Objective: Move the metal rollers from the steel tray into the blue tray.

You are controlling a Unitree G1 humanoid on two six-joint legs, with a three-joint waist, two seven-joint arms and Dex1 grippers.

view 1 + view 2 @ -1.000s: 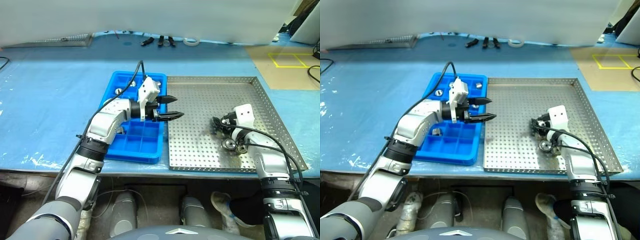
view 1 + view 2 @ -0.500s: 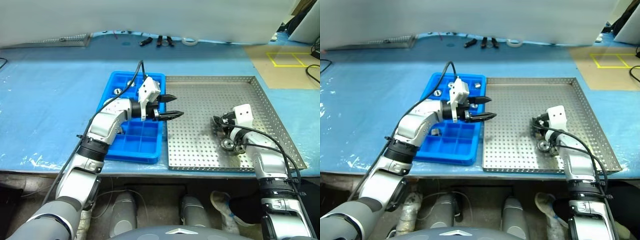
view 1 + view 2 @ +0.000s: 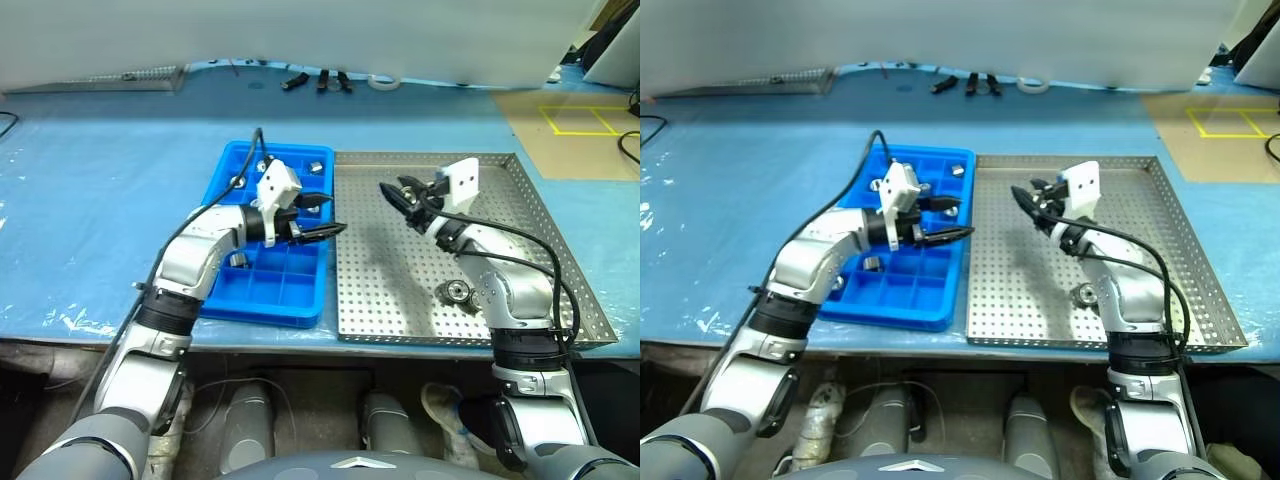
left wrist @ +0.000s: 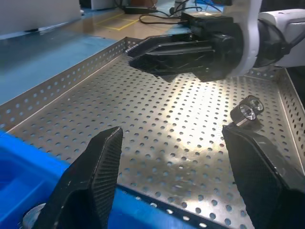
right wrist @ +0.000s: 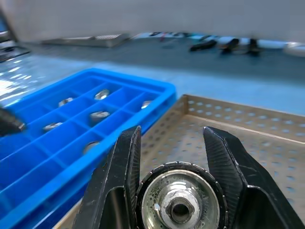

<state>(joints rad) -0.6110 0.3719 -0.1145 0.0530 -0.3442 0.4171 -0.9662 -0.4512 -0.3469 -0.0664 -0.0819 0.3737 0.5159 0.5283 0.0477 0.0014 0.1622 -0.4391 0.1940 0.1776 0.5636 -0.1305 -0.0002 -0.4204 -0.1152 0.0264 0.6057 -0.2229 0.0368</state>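
Note:
My right gripper (image 3: 396, 193) hangs above the middle of the steel tray (image 3: 400, 285), pointing toward the blue tray (image 3: 268, 300). It is shut on a metal roller (image 5: 178, 204), which sits between its fingers (image 5: 125, 171). Two other rollers lie on the steel tray's perforated floor near the front right. My left gripper (image 3: 333, 214) stands open and holds nothing, over the blue tray's right edge and pointing at the steel tray. Several rollers (image 5: 100, 115) rest in the blue tray's compartments.
The two trays lie side by side on the pale blue table sheet (image 3: 90, 200). Dark tools (image 3: 320, 82) and a white ring (image 3: 382, 83) sit at the table's back edge. A perforated metal sheet (image 3: 120, 78) lies far back left. A yellow-marked brown floor (image 3: 580, 120) shows at right.
My right gripper has shut on a roller and lifted it up and to the left, from the steel tray's right part to its middle. My left gripper has drawn back slightly left over the blue tray.

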